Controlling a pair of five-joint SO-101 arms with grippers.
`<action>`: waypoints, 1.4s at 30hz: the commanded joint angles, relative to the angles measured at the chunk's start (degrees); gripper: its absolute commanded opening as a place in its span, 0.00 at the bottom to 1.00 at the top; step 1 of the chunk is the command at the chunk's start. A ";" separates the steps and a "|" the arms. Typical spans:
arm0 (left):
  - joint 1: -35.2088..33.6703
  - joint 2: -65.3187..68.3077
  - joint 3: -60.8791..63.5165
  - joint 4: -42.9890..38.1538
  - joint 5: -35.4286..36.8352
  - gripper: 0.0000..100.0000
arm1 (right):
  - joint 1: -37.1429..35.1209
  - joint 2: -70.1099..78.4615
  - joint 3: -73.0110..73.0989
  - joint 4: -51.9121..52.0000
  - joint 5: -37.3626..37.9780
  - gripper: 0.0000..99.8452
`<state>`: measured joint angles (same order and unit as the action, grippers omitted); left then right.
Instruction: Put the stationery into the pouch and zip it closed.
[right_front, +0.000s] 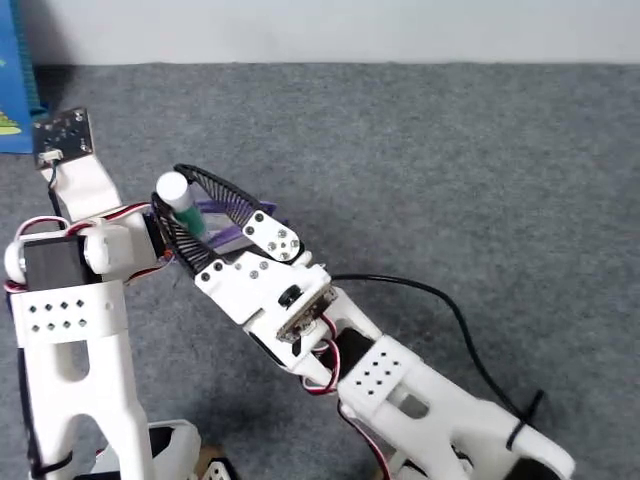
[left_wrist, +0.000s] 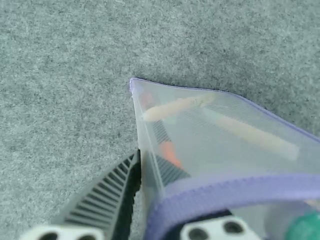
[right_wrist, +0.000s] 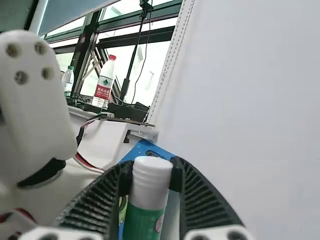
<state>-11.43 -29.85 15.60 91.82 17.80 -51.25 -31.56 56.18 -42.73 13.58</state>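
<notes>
The translucent pouch (left_wrist: 215, 145) with a purple zip edge (right_front: 228, 232) is held up off the grey surface. Pens and an orange item show through its wall. My left gripper (left_wrist: 145, 172) is shut on the pouch's rim near one corner, with a black ribbed finger (left_wrist: 107, 200) against the outside; in the high view it sits at the left (right_front: 160, 238). My right gripper (right_wrist: 150, 167) is shut on a glue stick (right_wrist: 147, 200) with a green body and white cap. In the high view the glue stick (right_front: 176, 198) stands tilted just above the pouch's mouth. Its green end (left_wrist: 306, 227) shows beside the rim.
A blue box (right_front: 14, 80) stands at the far left edge. The right arm's black cable (right_front: 440, 298) trails over the grey mat (right_front: 450, 150) to the right. The left arm's white body (right_wrist: 30, 100) is close to the right gripper.
</notes>
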 joint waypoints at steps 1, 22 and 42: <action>-0.35 0.00 0.22 -1.58 -0.26 0.01 | 0.04 1.36 -0.26 -3.38 0.70 0.01; -0.35 0.00 0.31 -1.58 -0.26 0.01 | 3.21 -6.99 5.89 8.13 4.57 0.22; -0.35 0.00 0.40 -1.58 -0.35 0.01 | 9.89 -41.36 5.89 66.68 -20.48 0.21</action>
<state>-11.43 -29.85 15.60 91.82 17.80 -42.20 -73.23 63.03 19.69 -4.53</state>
